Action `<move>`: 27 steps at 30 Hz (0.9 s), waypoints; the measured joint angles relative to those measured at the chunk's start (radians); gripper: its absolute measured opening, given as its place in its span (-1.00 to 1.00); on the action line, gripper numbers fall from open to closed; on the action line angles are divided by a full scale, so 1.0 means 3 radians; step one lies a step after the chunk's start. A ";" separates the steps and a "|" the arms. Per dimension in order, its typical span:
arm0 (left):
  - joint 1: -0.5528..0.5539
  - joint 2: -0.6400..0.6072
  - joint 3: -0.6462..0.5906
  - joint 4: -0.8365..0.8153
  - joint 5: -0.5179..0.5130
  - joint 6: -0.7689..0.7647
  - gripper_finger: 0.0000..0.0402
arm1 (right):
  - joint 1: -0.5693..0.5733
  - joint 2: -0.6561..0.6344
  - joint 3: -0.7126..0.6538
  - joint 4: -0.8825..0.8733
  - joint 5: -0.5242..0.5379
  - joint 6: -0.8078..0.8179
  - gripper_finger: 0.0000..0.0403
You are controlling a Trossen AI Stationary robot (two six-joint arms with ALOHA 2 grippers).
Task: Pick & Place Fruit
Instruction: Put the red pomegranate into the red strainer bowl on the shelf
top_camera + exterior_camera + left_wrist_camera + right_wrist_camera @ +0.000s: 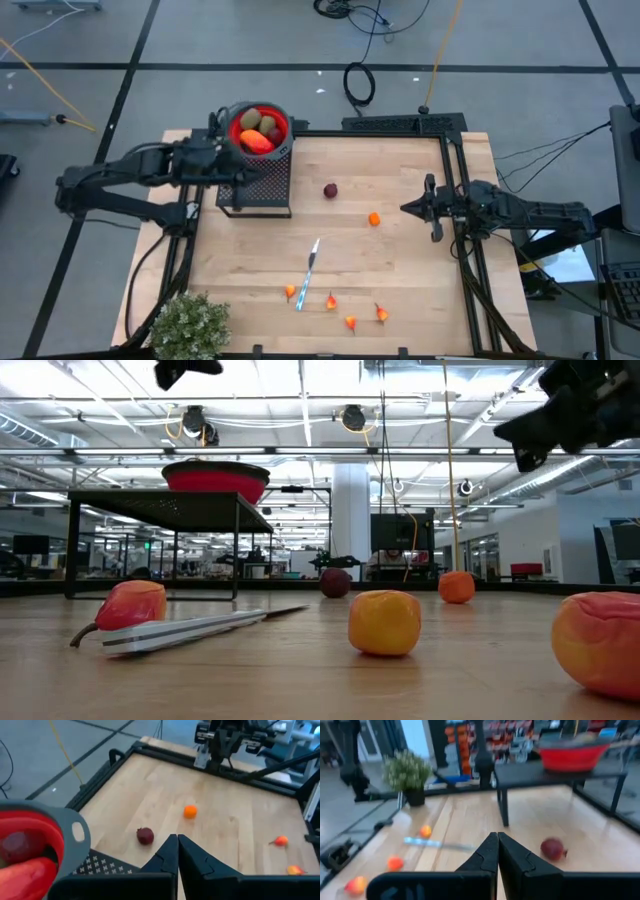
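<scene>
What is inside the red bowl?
The red bowl holds toy fruit: a long orange-red piece and olive-brown ovals. Anything underneath them is covered, so I cannot tell.

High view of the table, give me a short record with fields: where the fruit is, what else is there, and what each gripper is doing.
bowl: red bowl on a black stand at the table's back left, holding several fruits
loose fruit: dark-red ball and orange ball mid-table; four small red-orange bits near the front edge
other things: knife lying flat among the bits; plant at the front left corner
left gripper: shut, empty, beside the bowl over the stand
right gripper: shut, empty, at the table's right side
</scene>
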 joint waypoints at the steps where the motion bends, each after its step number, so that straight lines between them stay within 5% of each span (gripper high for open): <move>1: -0.0019 -0.0085 -0.0080 0.0070 -0.0024 0.0001 -0.97 | -0.0001 0.0042 0.0000 0.0120 0.0038 0.0000 -1.00; 12: -0.0159 -0.0975 -0.0984 0.0599 -0.0087 0.0133 -0.99 | -0.0001 0.0895 0.0031 0.1189 0.0354 0.0249 -1.00; 27: -0.0345 -0.1859 -0.1633 0.0726 -0.0082 0.0145 -0.99 | -0.0002 0.2185 0.1151 0.0861 0.0454 -0.0035 -1.00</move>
